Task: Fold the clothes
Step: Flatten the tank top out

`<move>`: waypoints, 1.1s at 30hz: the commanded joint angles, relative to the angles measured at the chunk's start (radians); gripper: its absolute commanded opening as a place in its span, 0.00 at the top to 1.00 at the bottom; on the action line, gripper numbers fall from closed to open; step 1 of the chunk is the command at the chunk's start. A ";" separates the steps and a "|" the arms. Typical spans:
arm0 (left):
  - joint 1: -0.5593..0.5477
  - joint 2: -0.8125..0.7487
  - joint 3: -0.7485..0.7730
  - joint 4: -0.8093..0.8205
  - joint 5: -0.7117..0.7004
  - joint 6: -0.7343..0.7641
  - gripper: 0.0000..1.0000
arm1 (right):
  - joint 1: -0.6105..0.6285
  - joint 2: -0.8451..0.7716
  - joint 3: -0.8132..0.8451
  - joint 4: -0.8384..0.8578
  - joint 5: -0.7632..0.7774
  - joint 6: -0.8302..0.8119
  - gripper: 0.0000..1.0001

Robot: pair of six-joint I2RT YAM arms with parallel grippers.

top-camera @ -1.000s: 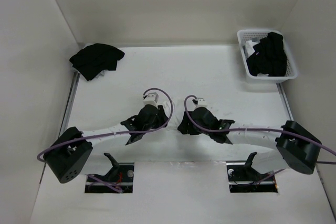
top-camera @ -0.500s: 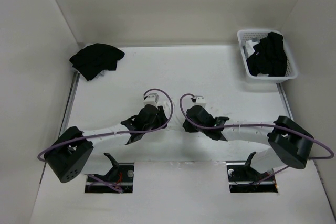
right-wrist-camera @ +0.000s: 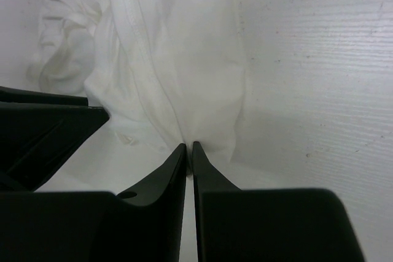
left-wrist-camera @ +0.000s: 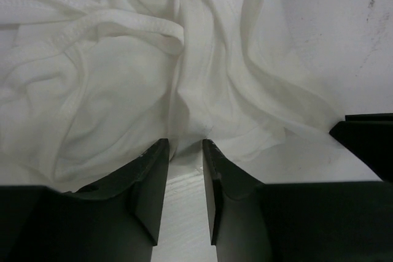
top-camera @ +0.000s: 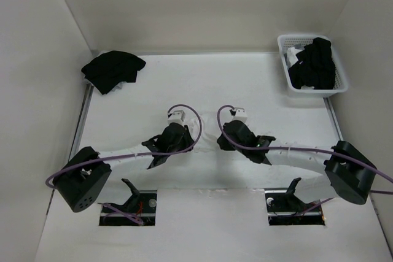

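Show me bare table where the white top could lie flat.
Widest bare table: the far middle, between the black heap and the basket. A narrower strip runs between basket and right arm. Crowded: near centre, where the left gripper and right gripper meet the bunched white top.

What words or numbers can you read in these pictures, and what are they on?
None can be read. The white top, the black heap, the white basket and the table show no words, numbers or signs.
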 commanded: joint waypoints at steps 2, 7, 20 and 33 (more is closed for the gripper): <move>0.009 0.001 -0.008 0.036 0.007 -0.006 0.84 | -0.020 -0.044 -0.015 0.010 0.026 -0.016 0.89; 0.023 -0.053 0.004 0.013 0.015 -0.006 0.95 | -0.040 -0.079 -0.023 0.016 0.030 -0.027 0.90; 0.362 0.089 0.585 0.022 -0.014 0.170 1.00 | -0.365 -0.042 0.472 0.050 -0.080 -0.306 0.95; 0.361 0.025 0.847 -0.010 -0.236 0.469 0.96 | -0.417 -0.183 0.633 -0.036 -0.117 -0.472 0.94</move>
